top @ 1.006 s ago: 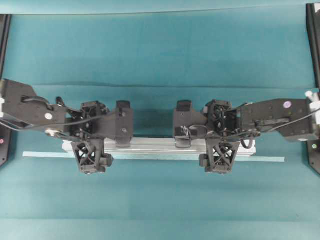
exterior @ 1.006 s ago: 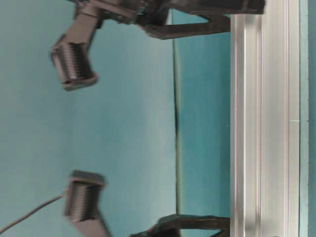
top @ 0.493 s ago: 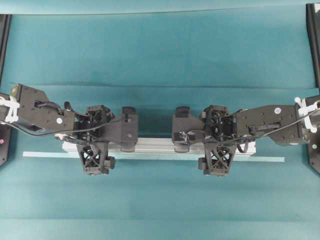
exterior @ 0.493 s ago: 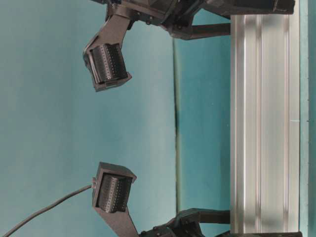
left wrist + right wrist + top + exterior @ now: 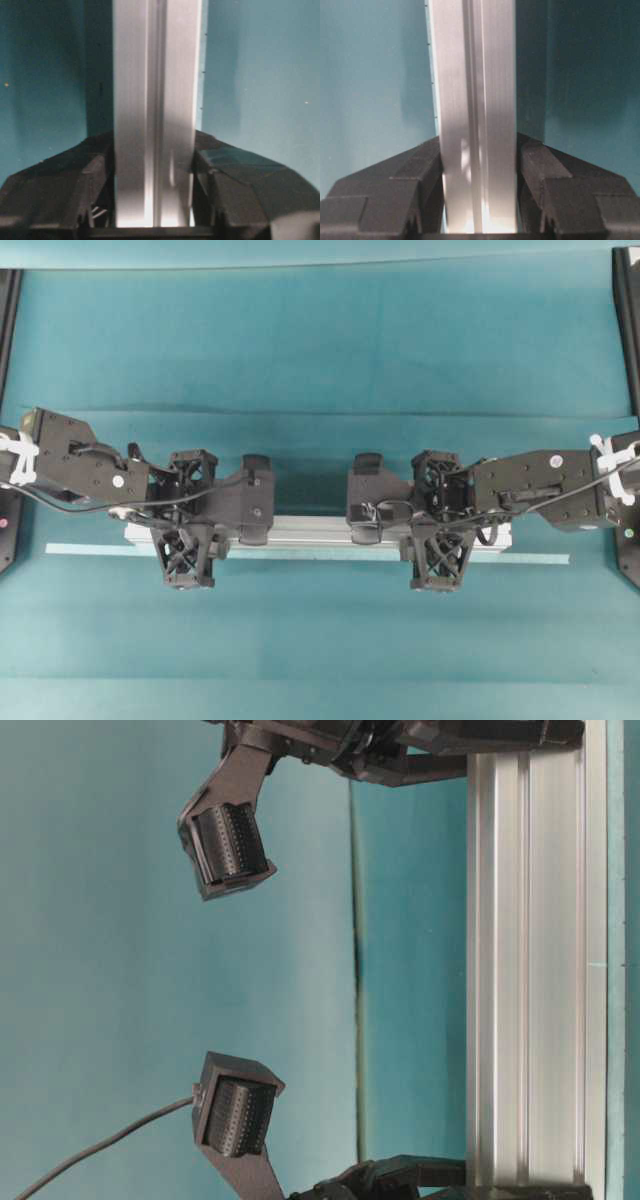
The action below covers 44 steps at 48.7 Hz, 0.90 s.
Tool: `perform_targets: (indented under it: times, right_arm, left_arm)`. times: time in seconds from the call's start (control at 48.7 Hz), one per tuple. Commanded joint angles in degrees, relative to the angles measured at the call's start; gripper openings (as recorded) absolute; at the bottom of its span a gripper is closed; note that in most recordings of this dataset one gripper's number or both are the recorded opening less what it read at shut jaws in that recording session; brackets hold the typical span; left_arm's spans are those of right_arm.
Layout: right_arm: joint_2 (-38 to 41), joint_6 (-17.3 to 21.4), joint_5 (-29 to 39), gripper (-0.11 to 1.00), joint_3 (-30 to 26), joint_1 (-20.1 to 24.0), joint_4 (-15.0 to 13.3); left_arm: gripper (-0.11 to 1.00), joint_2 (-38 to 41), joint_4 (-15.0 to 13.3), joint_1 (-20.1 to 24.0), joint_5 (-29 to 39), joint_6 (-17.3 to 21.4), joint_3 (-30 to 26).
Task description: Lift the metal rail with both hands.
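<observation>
Within the last second I have drawn both my left gripper [image 5: 152, 200] and right gripper [image 5: 480, 200] in from wide to clamp the metal rail [image 5: 320, 533], which lies flat on the teal table [image 5: 320, 350], so lifting comes next.

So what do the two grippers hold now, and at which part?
Both are shut on the metal rail: left gripper near its left end, right gripper near its right end.

Metal rail [image 5: 320, 532] partly under both arms
</observation>
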Motion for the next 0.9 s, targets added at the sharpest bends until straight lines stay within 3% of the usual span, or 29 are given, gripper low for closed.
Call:
perform_targets:
  times: [0.0,0.575,0.883]
  right_arm:
    - [0.35,0.09,0.09,0.39,-0.18,0.26,0.26]
    - [-0.18,0.0,0.26,0.39,-0.35,-0.18,0.26]
    - [-4.13,0.09,6.68,0.39,-2.02,-0.62,0.26]
  left_arm:
    - [0.36,-0.62,0.09,-0.18,0.0,-0.26,-0.53]
    - [0.36,-1.14,0.09,0.0,0.26,-0.79,-0.62]
    - [0.36,-5.8,0.09,0.0,4.31,-0.7,-1.67]
